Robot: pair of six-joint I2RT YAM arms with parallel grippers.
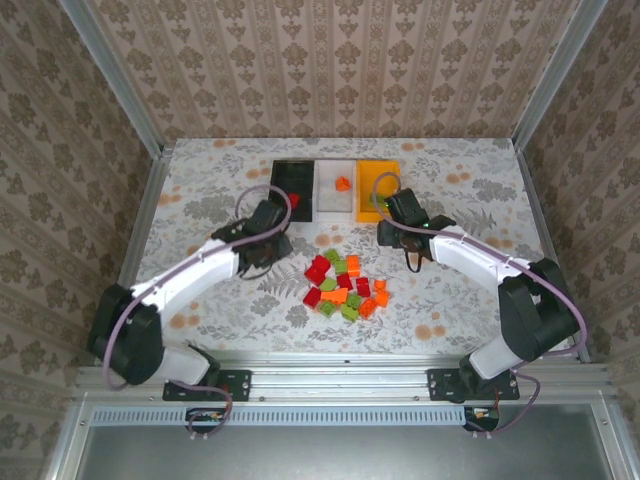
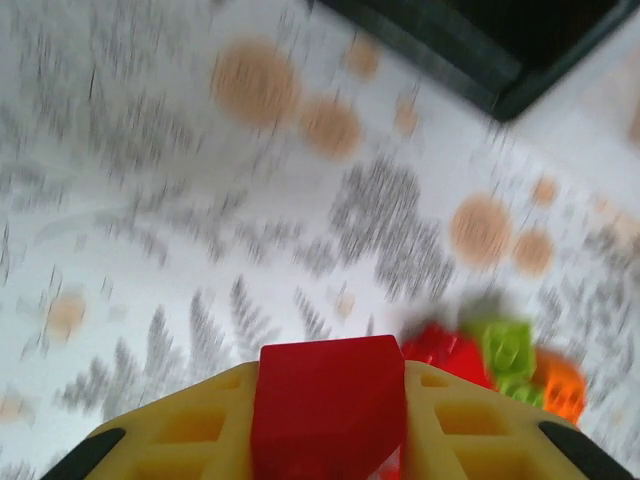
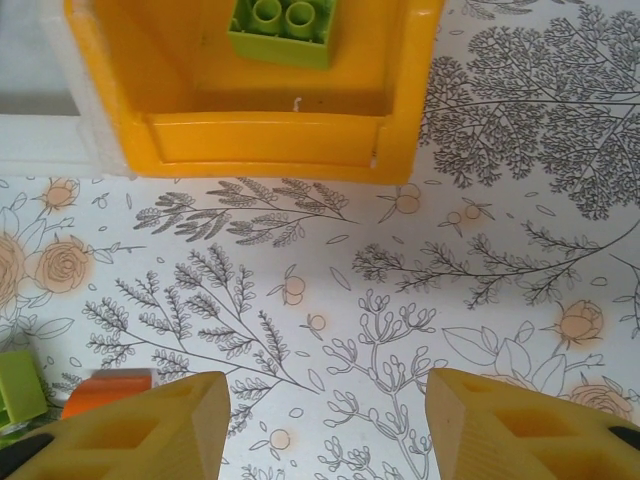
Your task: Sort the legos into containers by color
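From the top, we see the lego pile at 6 o'clock from the black bin, white bin and yellow-orange bin. Left wrist: our left gripper is clamped on a red brick. Right wrist: the right gripper is partly open and empty, with a green brick in the yellow-orange bin at 12 o'clock.

A green lego lies in the yellow-orange bin at twelve o'clock; the right pincer is partly open above the desk.
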